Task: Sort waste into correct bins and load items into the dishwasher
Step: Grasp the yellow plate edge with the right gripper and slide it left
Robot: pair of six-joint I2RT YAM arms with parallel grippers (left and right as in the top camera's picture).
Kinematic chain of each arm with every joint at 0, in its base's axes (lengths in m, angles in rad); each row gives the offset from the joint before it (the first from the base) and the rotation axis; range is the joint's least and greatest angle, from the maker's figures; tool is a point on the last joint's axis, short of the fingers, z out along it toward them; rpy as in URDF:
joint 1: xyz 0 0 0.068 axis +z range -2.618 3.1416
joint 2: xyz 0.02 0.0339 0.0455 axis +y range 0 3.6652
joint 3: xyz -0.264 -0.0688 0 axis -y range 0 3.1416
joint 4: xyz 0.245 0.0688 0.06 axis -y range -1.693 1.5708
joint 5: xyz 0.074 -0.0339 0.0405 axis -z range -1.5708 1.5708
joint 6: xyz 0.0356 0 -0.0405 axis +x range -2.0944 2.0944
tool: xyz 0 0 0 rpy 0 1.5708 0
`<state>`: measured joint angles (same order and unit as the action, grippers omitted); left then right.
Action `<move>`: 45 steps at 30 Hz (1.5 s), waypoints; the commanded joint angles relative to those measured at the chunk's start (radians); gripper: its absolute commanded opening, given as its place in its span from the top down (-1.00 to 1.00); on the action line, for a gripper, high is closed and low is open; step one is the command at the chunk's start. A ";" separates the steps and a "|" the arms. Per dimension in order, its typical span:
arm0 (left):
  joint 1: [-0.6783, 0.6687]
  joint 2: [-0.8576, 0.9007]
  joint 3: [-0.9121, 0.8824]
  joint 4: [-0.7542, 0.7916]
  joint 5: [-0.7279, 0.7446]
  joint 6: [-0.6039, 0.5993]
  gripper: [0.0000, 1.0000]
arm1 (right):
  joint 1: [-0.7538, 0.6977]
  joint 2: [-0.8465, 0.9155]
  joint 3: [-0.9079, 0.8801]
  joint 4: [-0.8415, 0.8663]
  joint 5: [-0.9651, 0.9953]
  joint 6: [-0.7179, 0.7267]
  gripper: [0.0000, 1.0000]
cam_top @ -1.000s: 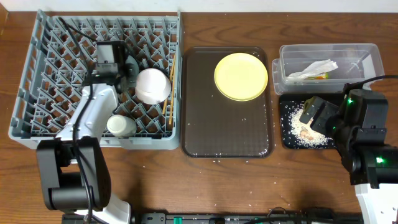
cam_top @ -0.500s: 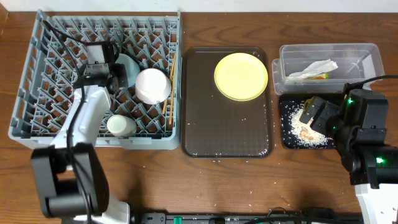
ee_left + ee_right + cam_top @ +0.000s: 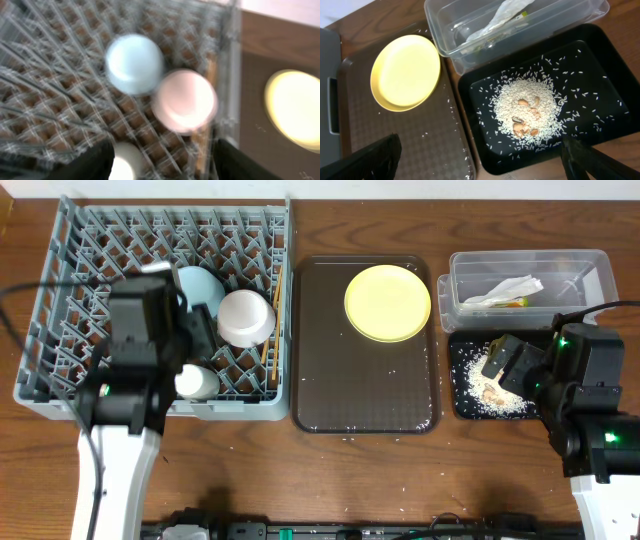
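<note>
Grey dish rack (image 3: 60, 300): is standing just left of the brown tray (image 3: 365, 395), their long edges nearly meeting.
White bowl (image 3: 246, 317): is sitting upside down in the rack, close to the wall facing the brown tray.
Light blue bowl (image 3: 200, 285): is sitting upside down just beside the white bowl, on the side away from the brown tray.
White cup (image 3: 196, 381): is resting in the rack's near rows, farther from the brown tray than the white bowl; its tilt cannot be told.
Chopsticks (image 3: 268, 330): are lying along the rack wall nearest the brown tray.
Yellow plate (image 3: 387, 302): is lying flat on the brown tray, in its far right corner.
Clear tub (image 3: 590, 275): is sitting right of the brown tray's far end, holding the napkin (image 3: 505, 290) and the wrapper (image 3: 515, 303).
Black tray (image 3: 600, 80): is sitting right of the brown tray's near end, against the tub, carrying a heap of rice (image 3: 527, 112) with grains scattered around.
Left gripper (image 3: 162, 170): is hovering over the rack, left of the brown tray, fingers spread wide and empty, though blurred.
Right gripper (image 3: 480, 162): is hanging over the black tray, right of the brown tray, fingers wide apart, gripping nothing.
</note>
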<state>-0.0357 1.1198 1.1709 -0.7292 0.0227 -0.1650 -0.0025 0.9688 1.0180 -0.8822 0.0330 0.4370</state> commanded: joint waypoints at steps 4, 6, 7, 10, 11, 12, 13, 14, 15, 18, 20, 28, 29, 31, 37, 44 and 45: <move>-0.005 -0.148 0.001 -0.145 0.243 -0.043 -0.44 | -0.009 0.002 0.000 0.099 -0.200 0.063 -0.98; -0.005 -0.164 0.001 -0.177 0.243 -0.043 -0.51 | 0.005 0.016 0.000 0.140 -0.271 0.063 -0.96; -0.005 -0.170 0.001 -0.190 0.243 -0.043 -0.53 | 0.018 0.028 0.000 0.151 -0.293 0.063 -0.99; -0.005 -0.175 0.001 -0.214 0.243 -0.043 -0.56 | 0.103 0.097 0.000 0.150 -0.283 0.047 -0.99; -0.005 -0.174 0.001 -0.219 0.243 -0.043 -0.58 | 0.143 0.133 0.000 0.145 -0.254 0.037 -0.98; -0.005 -0.173 0.001 -0.223 0.243 -0.043 -0.61 | 0.172 0.163 0.000 0.142 -0.223 0.028 -0.98; -0.005 -0.171 0.001 -0.228 0.243 -0.043 -0.65 | 0.215 0.211 0.000 0.142 -0.165 0.015 -0.98; -0.005 -0.171 0.001 -0.232 0.243 -0.043 -0.67 | 0.243 0.248 0.000 0.147 -0.128 0.007 -0.99; -0.005 -0.167 0.001 -0.232 0.243 -0.043 -0.68 | 0.285 0.315 0.000 0.150 -0.112 0.003 -0.99; -0.005 -0.160 0.001 -0.232 0.243 -0.043 -0.70 | 0.319 0.409 0.001 0.174 -0.186 -0.055 -0.98; -0.005 -0.153 0.001 -0.232 0.243 -0.043 -0.70 | 0.325 0.467 0.001 0.239 -0.221 -0.063 -0.88; -0.005 -0.141 0.001 -0.232 0.243 -0.043 -0.73 | 0.343 0.656 0.001 0.491 -0.143 0.627 -0.33; -0.005 -0.141 0.001 -0.233 0.243 -0.043 -0.73 | 0.347 0.680 0.001 0.515 -0.122 0.671 -0.28; -0.005 -0.140 0.001 -0.240 0.243 -0.043 -0.73 | 0.356 0.738 0.001 0.573 -0.109 0.752 -0.22; -0.005 -0.140 0.001 -0.258 0.243 -0.043 -0.83 | 0.359 0.871 0.001 0.637 -0.111 0.885 -0.19; -0.005 -0.140 0.001 -0.258 0.243 -0.043 -0.84 | 0.359 0.982 0.001 0.669 -0.060 0.919 0.19; -0.005 -0.140 0.001 -0.258 0.243 -0.043 -0.85 | 0.359 1.002 0.001 0.661 -0.057 0.919 0.30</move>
<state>-0.0376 0.9783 1.1709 -0.9848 0.2573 -0.2096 0.3485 1.8820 1.0340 -0.1959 -0.0853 1.3170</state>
